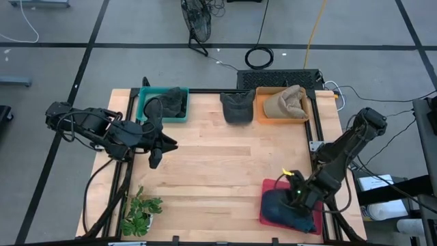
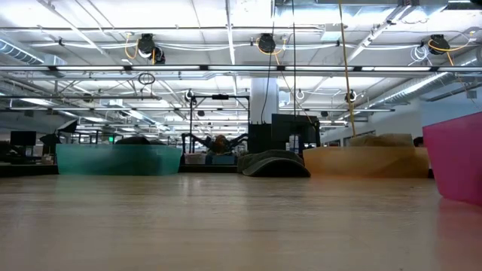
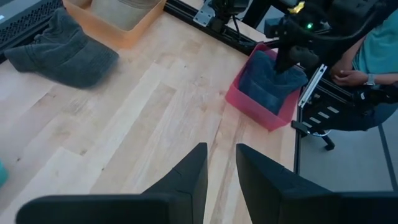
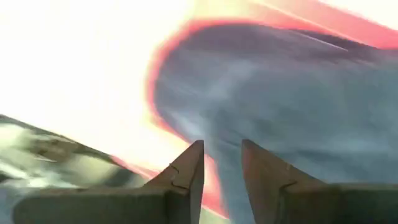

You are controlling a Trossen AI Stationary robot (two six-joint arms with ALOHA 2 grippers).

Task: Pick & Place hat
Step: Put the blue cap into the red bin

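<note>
Left to right, seen from above. The left gripper (image 1: 156,161) is hanging over bare table (image 1: 218,164) beside the teal bin (image 1: 145,109), its fingers (image 3: 186,180) standing a narrow gap apart and holding nothing. A dark grey hat (image 1: 237,106) is lying flat at the table's far edge, between the teal bin and the orange bin (image 1: 263,116). The right gripper (image 1: 298,198) is poised directly over the navy hat (image 1: 281,207) sitting in the pink bin (image 1: 268,186); its fingers (image 4: 186,171) are narrowly parted, gripping nothing visible. This hat is lying straight below the right gripper, so the right arm is far nearer.
</note>
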